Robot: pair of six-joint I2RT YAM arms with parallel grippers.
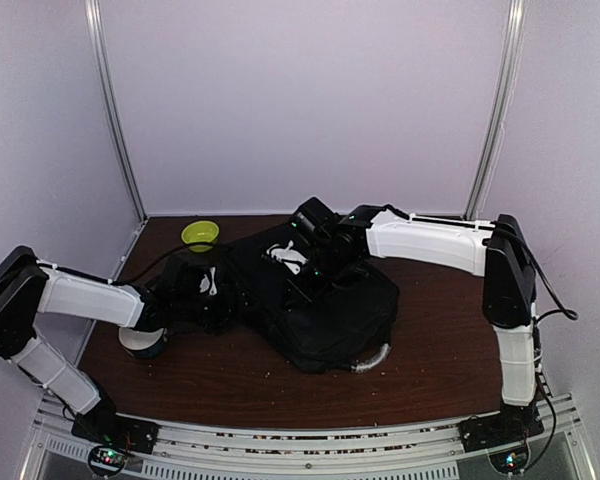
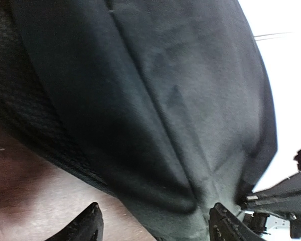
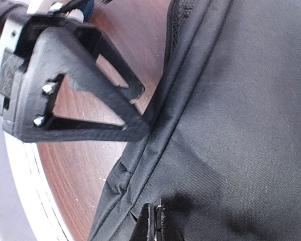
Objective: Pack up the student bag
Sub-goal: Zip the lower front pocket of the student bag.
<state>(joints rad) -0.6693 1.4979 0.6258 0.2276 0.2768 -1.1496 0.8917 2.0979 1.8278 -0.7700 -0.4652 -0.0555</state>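
The student bag (image 1: 325,315), a large black backpack, lies flat in the middle of the table, its grey handle (image 1: 376,358) at the near edge. My left gripper (image 1: 208,292) is at the bag's left edge; in the left wrist view (image 2: 158,227) its jaws are wide open with bag fabric (image 2: 180,115) bulging between them. My right gripper (image 1: 315,262) is over the bag's far part. In the right wrist view its fingers (image 3: 153,224) are pressed together on the bag's fabric (image 3: 241,115) with a small metal glint between them. A left finger (image 3: 103,108) touches the bag's seam there.
A lime-green bowl (image 1: 200,234) stands at the back left of the brown table (image 1: 440,350). A round grey-and-white object (image 1: 143,342) sits under the left forearm. Metal frame posts and pale walls close off the back and sides.
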